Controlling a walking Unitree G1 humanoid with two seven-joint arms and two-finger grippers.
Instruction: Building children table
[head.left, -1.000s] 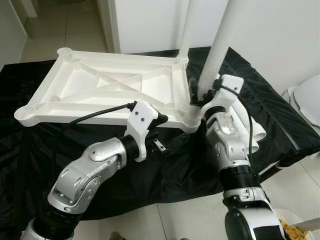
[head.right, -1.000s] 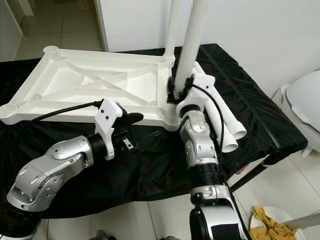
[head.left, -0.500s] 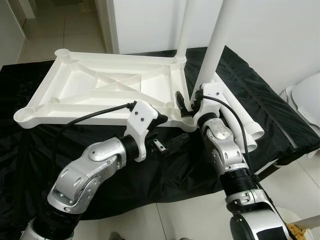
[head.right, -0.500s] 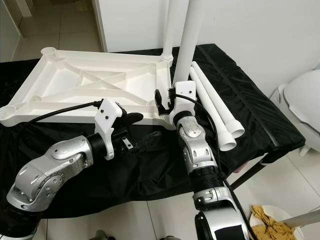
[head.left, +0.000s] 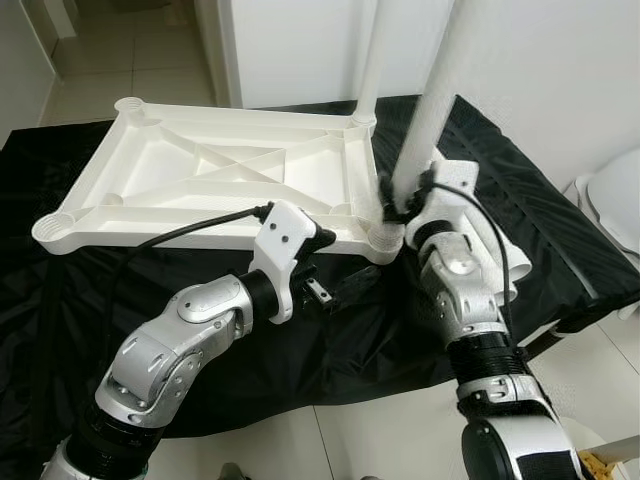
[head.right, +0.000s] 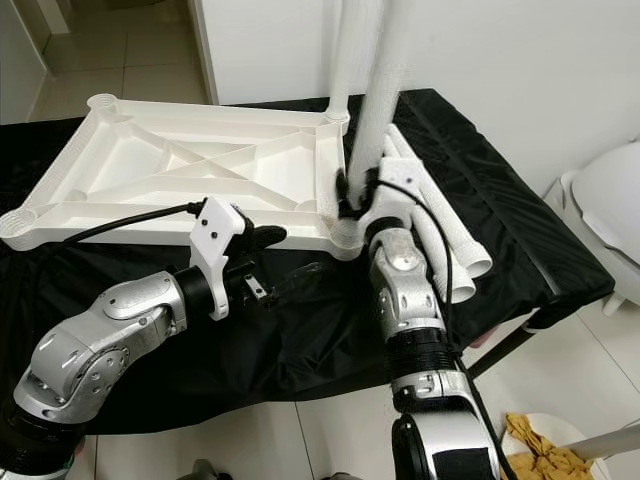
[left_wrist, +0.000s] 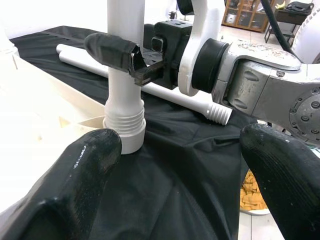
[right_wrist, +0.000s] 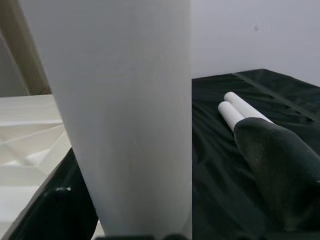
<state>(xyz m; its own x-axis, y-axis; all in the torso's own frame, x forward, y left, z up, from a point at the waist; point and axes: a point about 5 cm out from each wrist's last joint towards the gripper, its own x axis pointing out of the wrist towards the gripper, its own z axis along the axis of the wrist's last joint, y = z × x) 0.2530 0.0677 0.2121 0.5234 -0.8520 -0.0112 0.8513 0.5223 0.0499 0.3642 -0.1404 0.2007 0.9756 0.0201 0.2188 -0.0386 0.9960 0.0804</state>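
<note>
The upright white leg stands between the open fingers of the right end effector just above its threaded base, seated in the inverted table frame. The left end effector is held wide nearby, empty.

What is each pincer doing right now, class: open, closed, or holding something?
Left pincer: open, holding nothing, beside the tabletop corner.
Right pincer: open around the upright table leg in its corner socket.

A home room: beige tiled floor, white walls, wooden cabinets in the background.
</note>
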